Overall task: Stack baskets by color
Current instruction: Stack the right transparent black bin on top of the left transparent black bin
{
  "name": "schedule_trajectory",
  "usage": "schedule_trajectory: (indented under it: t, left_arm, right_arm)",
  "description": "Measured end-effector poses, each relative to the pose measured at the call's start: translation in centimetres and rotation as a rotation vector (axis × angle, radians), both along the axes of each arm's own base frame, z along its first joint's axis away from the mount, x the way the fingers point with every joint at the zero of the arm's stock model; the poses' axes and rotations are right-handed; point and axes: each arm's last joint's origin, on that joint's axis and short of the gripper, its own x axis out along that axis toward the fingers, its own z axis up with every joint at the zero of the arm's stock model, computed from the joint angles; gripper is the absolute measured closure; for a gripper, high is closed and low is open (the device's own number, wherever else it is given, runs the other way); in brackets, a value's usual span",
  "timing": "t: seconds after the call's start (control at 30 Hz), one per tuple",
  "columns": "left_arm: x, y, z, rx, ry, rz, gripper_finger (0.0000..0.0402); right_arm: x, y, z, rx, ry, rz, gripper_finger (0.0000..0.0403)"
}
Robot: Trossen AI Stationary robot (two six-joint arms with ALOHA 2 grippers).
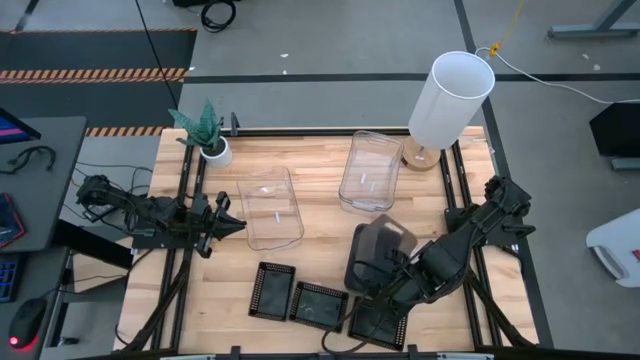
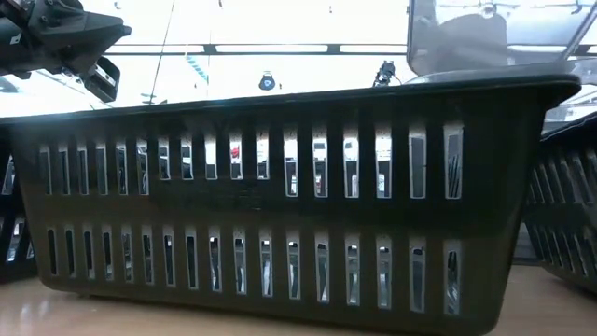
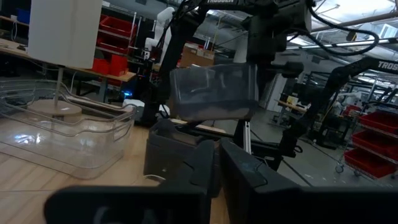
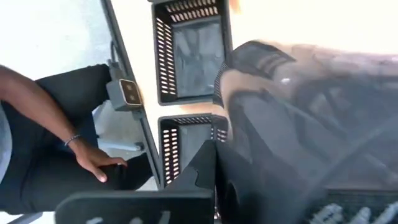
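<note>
Grey bin [image 1: 383,247] clenched in my right claw [image 1: 372,272], raised; wrist cam adds person's hand [image 4: 99,163]. Left claw [image 1: 237,224]: grip can't tell.

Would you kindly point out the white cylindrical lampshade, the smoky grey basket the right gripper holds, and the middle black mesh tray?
White cylindrical lampshade [image 1: 450,100], high view, its side wall.
Smoky grey basket [image 1: 383,243], high view, its upturned base.
Middle black mesh tray [image 1: 320,303], high view, its floor.

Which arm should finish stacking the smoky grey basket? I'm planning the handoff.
Probably the right: the right gripper is shut on the grey basket, lifted above another grey basket. The left gripper waits by a clear basket.
</note>
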Motion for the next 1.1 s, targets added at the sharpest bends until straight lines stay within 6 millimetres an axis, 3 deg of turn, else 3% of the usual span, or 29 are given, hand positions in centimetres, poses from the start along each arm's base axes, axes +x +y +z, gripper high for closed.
schedule_trajectory:
  t: [0.43,1.1]
  left_arm:
    - [0.0,0.0,0.0,0.000,0.000,0.000,0.0372]
    - [0.0,0.0,0.0,0.000,0.000,0.000,0.0371]
  right_arm:
    - [2.2,-1.9,-1.1,-0.018,-0.033,0.051,0.0398]
    - [2.1,-2.8,-7.1,-0.007,0.128,0.053,0.0398]
